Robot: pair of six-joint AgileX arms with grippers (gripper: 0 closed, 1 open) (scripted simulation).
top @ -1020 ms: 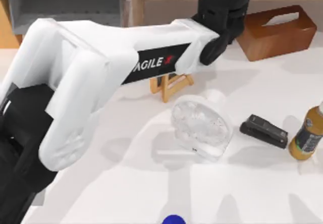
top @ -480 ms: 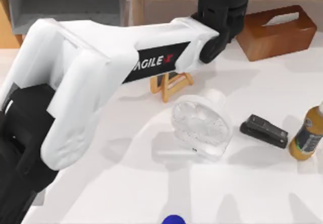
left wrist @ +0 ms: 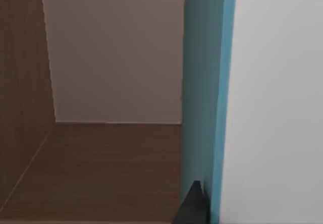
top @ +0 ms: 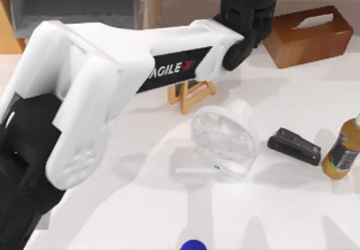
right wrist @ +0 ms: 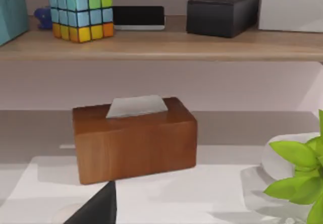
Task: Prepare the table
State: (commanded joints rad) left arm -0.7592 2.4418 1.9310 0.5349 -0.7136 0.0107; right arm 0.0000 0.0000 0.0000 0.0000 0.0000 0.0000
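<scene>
The white surface (top: 292, 216) spreads across your top view, below the shelf unit (top: 73, 5). On it you see a clear plastic container (top: 225, 143) near the middle, a small wooden stand (top: 188, 95) just behind it, a black stapler (top: 293, 146) beside a bottle (top: 342, 151) at the right, and a wooden tissue box (top: 309, 36) at the back. Your left arm (top: 112, 86) reaches into the shelf; its claw appears to hold a teal panel (left wrist: 207, 82), though you cannot tell for sure.

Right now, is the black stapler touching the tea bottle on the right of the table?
Apart. The top view shows a strip of bare white table between the stapler and the bottle.
</scene>
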